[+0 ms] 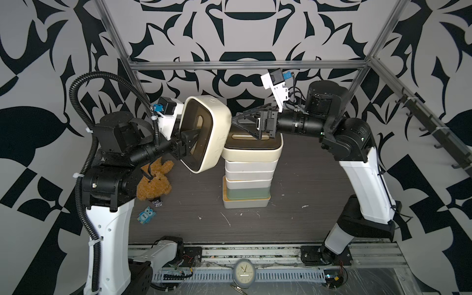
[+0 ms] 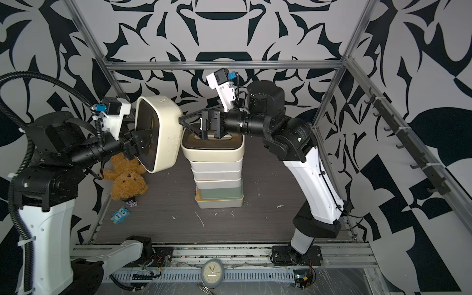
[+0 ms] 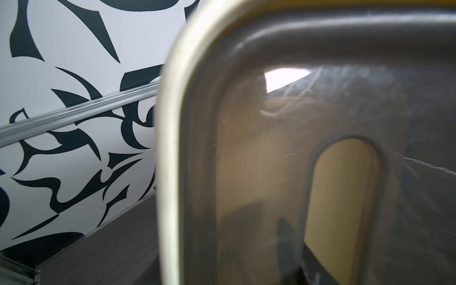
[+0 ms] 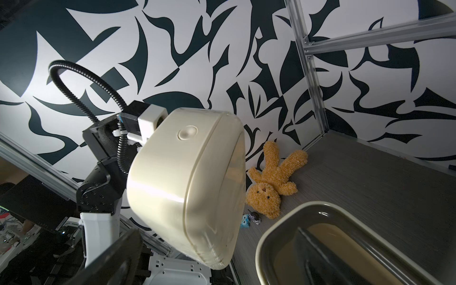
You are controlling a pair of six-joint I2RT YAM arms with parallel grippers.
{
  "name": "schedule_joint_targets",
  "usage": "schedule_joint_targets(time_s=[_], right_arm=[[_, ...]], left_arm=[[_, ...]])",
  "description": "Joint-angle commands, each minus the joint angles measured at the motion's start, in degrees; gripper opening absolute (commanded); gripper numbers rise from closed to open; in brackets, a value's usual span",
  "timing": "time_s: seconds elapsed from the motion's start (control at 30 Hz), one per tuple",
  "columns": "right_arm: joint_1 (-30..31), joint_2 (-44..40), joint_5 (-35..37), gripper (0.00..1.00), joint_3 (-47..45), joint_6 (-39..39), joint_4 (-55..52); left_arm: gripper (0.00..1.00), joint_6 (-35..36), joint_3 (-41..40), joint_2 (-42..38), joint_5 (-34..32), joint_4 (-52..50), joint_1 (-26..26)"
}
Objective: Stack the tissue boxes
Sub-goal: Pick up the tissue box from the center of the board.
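A rounded cream tissue box (image 1: 207, 132) (image 2: 163, 132) with a dark lid hangs tilted on its side, left of the stack's top. My left gripper (image 1: 190, 139) (image 2: 143, 140) is shut on its lid (image 3: 271, 148) at the slot (image 3: 343, 197). The stack of several tissue boxes stands mid-table, with a second cream box (image 1: 252, 150) (image 2: 213, 150) on top, white ones beneath, then a mint green one (image 1: 246, 192). My right gripper (image 1: 246, 126) (image 2: 194, 125) (image 4: 217, 230) is open above the top box's lid, and its upper fingertip is at the held box's base (image 4: 182, 185).
A brown plush teddy bear lies on the table below my left arm, with a small blue owl toy (image 1: 146, 215) nearer the front. A round clock (image 1: 244, 272) sits on the front rail. Metal frame posts border the table.
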Motion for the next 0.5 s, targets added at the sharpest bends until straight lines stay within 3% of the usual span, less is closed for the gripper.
schedule_joint_targets(time_s=[0.0, 0.13, 0.47], right_arm=[[0.5, 0.1, 0.9, 0.99, 1.4, 1.4, 2.6], [1.4, 1.0, -0.4, 0.99, 1.9, 2.6, 3.8], [3.5, 2.2, -1.5, 0.99, 1.7, 3.1, 4.6]], left_arm=[[0.5, 1.9, 3.2, 0.8, -7.0, -4.9, -3.6], [0.5, 3.2, 4.0, 1.1, -13.6, -6.0, -8.1], [0.5, 3.6, 5.5, 1.9, -17.7, -7.0, -10.2]])
